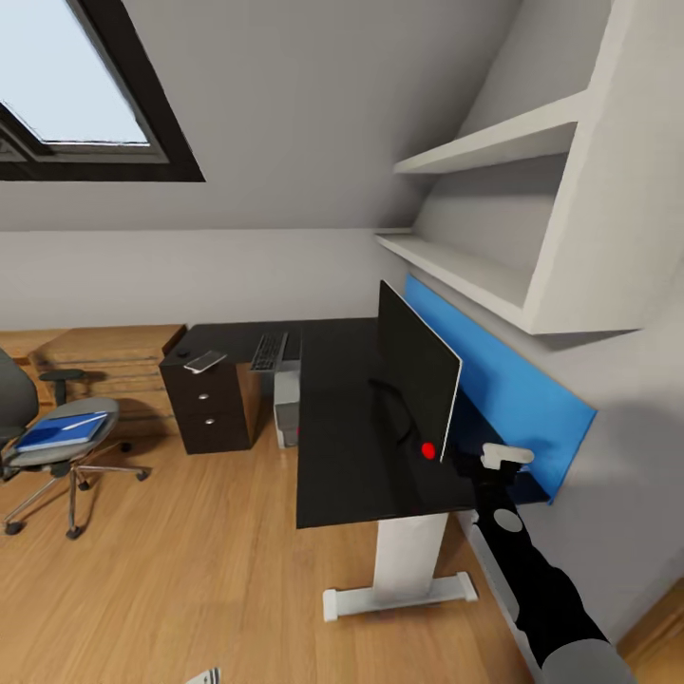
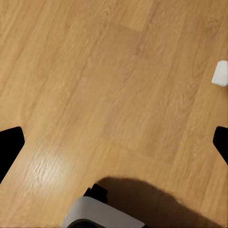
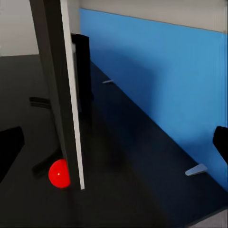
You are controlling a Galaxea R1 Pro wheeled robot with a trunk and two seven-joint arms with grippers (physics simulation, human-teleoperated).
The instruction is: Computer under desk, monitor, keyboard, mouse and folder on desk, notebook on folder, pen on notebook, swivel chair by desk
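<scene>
The right gripper is reaching in at the near end of the monitor, just behind it, between the screen and the blue wall panel. In the right wrist view its fingers are spread wide apart and holding nothing, and the thin edge of the monitor is standing up straight just ahead of them. The monitor is standing on the tabletop with its long side running away from the robot, along the wall. The right arm is the nearer one by far.

A little red ball is sitting right by the bottom corner of the screen, close to the fingers. The blue panel is leaving only a narrow gap to work in.

The left gripper is hanging over the wooden floor, open and empty.

Far down the tabletop the keyboard is lying flat, with the notebook near it over the drawers. The computer is sitting under the desk. The folder is lying on the swivel chair, well apart from the desk.
</scene>
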